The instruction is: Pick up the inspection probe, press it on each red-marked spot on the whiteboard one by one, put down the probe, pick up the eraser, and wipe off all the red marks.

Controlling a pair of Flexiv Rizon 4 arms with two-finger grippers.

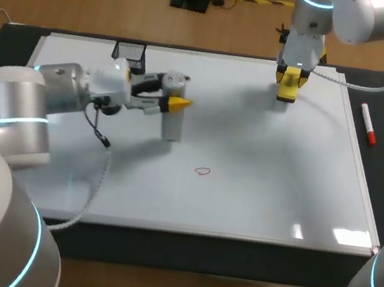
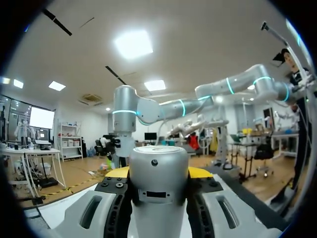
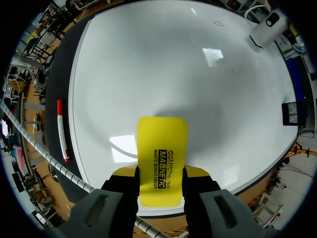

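My left gripper (image 1: 177, 103) lies level over the whiteboard (image 1: 267, 167) at its left middle, shut on the inspection probe (image 1: 172, 116), a silver-white cylinder standing upright just above the board. In the left wrist view the probe (image 2: 158, 181) fills the gap between the yellow tips of that gripper (image 2: 158, 172). A single small red mark (image 1: 203, 171) sits near the board's middle front, to the right of and nearer than the probe. My right gripper (image 1: 289, 83) hangs over the far right of the board, shut on the yellow eraser (image 3: 162, 158), which is held above the whiteboard (image 3: 148, 64).
A red marker pen (image 1: 369, 124) lies on the black table right of the board, also seen beside the board's edge as the pen (image 3: 62, 130). A black mesh holder (image 1: 130, 52) stands at the board's far left edge.
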